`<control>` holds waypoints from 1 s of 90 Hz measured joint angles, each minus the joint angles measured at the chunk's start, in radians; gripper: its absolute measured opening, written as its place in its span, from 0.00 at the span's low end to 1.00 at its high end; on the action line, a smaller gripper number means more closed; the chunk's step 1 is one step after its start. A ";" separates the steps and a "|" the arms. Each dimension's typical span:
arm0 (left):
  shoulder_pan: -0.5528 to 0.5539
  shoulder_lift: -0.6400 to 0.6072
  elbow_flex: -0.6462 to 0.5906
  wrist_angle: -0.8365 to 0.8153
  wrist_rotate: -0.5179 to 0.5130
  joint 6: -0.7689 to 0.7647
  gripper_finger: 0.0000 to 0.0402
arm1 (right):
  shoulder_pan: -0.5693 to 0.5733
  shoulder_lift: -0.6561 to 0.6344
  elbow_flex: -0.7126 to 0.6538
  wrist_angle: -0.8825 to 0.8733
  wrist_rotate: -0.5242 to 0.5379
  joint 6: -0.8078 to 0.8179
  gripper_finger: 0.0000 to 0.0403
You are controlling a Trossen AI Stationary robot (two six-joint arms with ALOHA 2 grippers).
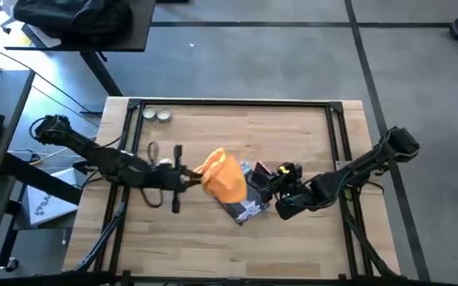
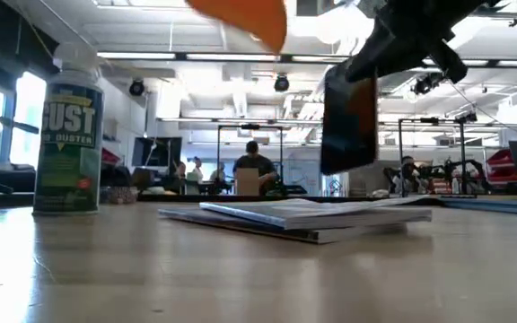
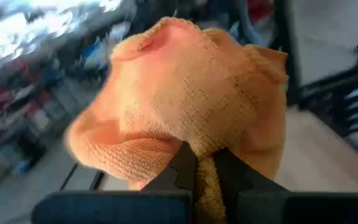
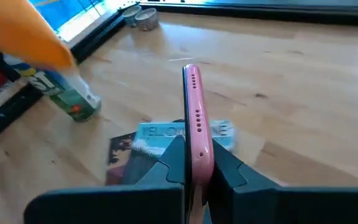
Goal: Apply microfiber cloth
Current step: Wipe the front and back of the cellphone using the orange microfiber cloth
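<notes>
The orange-yellow microfiber cloth (image 1: pixel 223 176) is bunched up in the air over the table's middle, with my left gripper (image 1: pixel 191 179) shut on it from the left. In the low view only the cloth's lower edge (image 2: pixel 245 18) shows. Right next to it, my right gripper (image 1: pixel 275 191) is shut on a phone (image 4: pixel 194 115) with a pink rim, which shows as a dark slab (image 2: pixel 348 117) in the low view. A blue-grey printed packet (image 2: pixel 303 215) lies flat on the table under the phone. My left gripper pinches a bunched fold of the cloth (image 3: pixel 207 155) between its two fingers (image 3: pixel 184 167); several layers are gathered there. The fingers come roughly level from the table's left. The cloth bulges out beyond the fingertips, lifted clear of the table and slack. My right gripper pinches the phone between its two fingers (image 4: pixel 227 167), one on each flat face, near one end (image 4: pixel 197 155). It comes from the table's right, slanting down. The phone stands edge-on beyond the fingertips, near upright in the low view, clear of the packet.
A green-labelled duster can (image 2: pixel 68 126) stands at the table's left middle (image 4: pixel 73 99). Two small round tins (image 1: pixel 156 115) sit at the far left corner. Black rails (image 1: pixel 229 103) frame the wooden table. Bare wood lies toward the near edge and far right.
</notes>
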 joint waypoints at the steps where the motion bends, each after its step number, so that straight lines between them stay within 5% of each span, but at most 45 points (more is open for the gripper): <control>1: -0.006 0.000 0.000 0.003 0.008 0.003 0.00 | 0.001 0.003 0.000 0.008 -0.003 -0.005 0.00; 19: -0.110 0.006 0.000 -0.119 0.023 -0.057 0.00 | 0.005 0.041 0.000 0.186 -0.054 -0.122 0.00; 37: -0.214 0.007 0.000 -0.408 -0.112 -0.336 0.00 | 0.004 0.044 0.000 0.206 -0.066 -0.168 0.00; 64: -0.315 0.009 -0.007 -0.809 -0.129 -0.831 0.00 | -0.004 0.044 0.000 0.202 -0.068 -0.187 0.00; 90: -0.389 0.009 -0.157 -0.841 -0.183 -1.155 0.00 | -0.003 0.044 0.000 0.201 -0.069 -0.187 0.00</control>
